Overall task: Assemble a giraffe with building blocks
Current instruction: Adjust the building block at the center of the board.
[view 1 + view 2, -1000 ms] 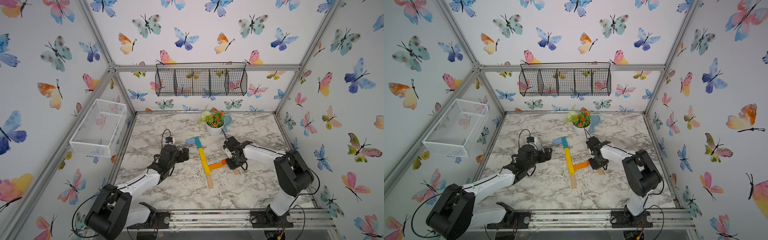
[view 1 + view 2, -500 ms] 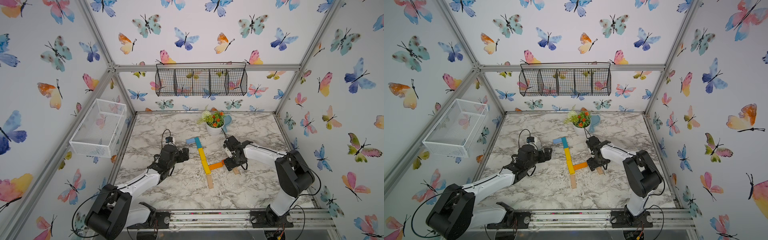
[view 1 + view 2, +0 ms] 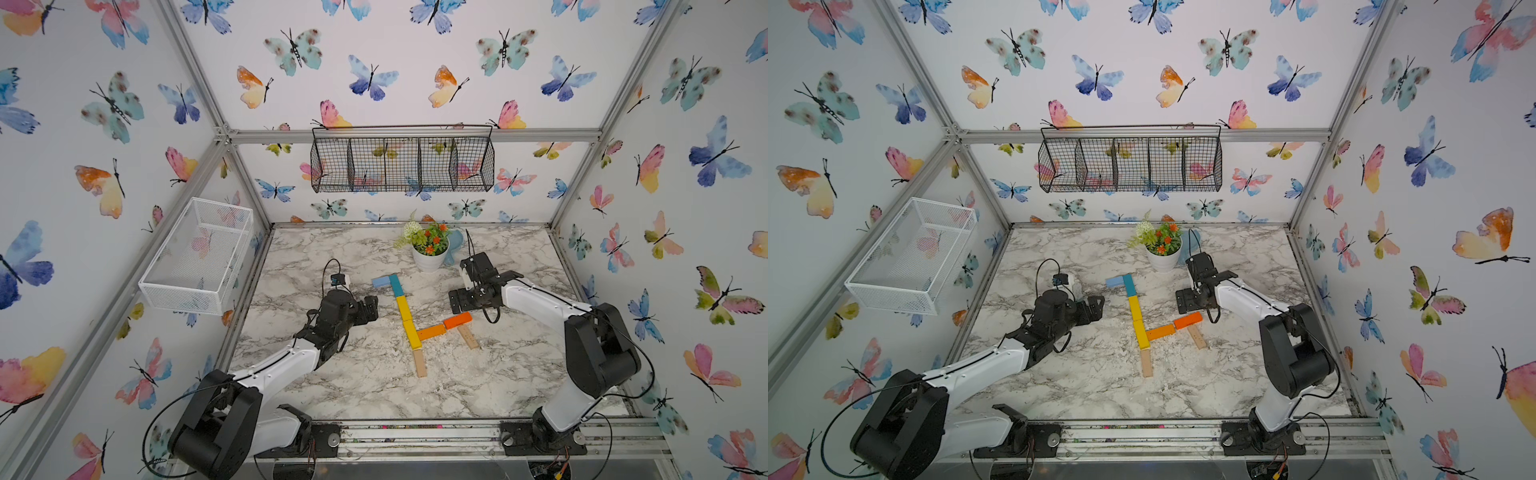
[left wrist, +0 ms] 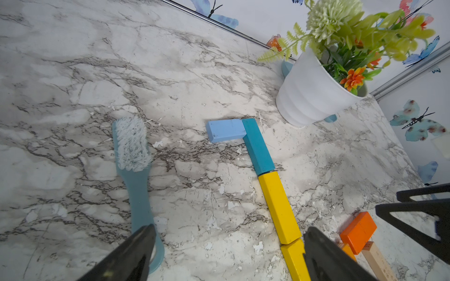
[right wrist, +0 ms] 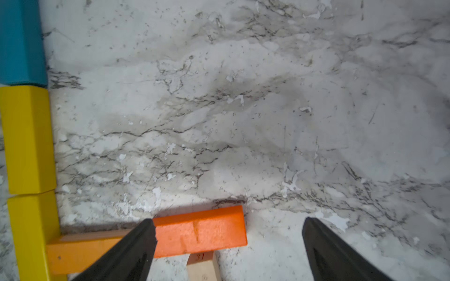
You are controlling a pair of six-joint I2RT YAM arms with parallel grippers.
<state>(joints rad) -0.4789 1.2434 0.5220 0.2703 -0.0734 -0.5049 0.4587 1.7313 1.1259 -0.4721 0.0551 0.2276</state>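
**Marble table with a block giraffe**

Butterfly walls stand round it. The giraffe lies flat in the middle. Its light blue head is at the far end and points left. Next comes the teal block, then two yellow blocks in a row, making the neck. Two orange blocks go off to the right as the body. One wood leg sticks out near from the last yellow block. The other leg leans at the near side of the right orange block.

Left claw is left of the neck, wide apart and holding nothing. Right claw is just far of the right orange block — also wide apart, holding nothing. A brush lies left of the head. A flower pot stands far and right of the head.
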